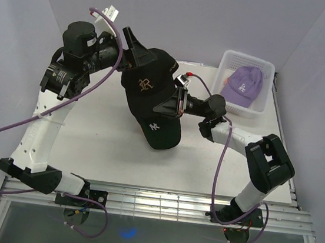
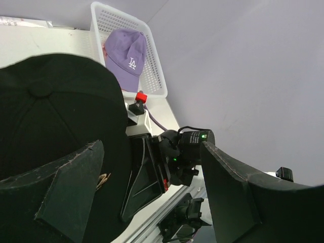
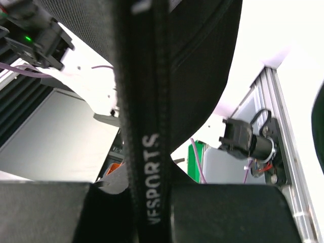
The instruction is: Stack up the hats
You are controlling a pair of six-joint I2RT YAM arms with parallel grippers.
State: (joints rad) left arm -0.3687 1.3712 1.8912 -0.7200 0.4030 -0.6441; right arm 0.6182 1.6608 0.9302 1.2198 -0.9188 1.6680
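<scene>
Top view: black cloth baseball cap w/ gold embroidered R hangs between the arms. It overlaps a dark cloth cap w/ white NY logo lying on the white table. Right gripper nips the black cap's near side. Left gripper is at its far side. Lavender cloth cap w/ LA logo is in the white plastic mesh basket, well apart.

Left wrist: claw spread wide. One finger lies against the crown, the other is in free air, so nothing's clamped.

Right wrist: jaws closed tight on a thin black lettered band, prob. the cap's rear strap.

Handling: light, soft crown that'll collapse, stiffer brim. On a strap pinch it'll dangle and swing, so steady it at crown or brim and lower it crown over crown.
</scene>
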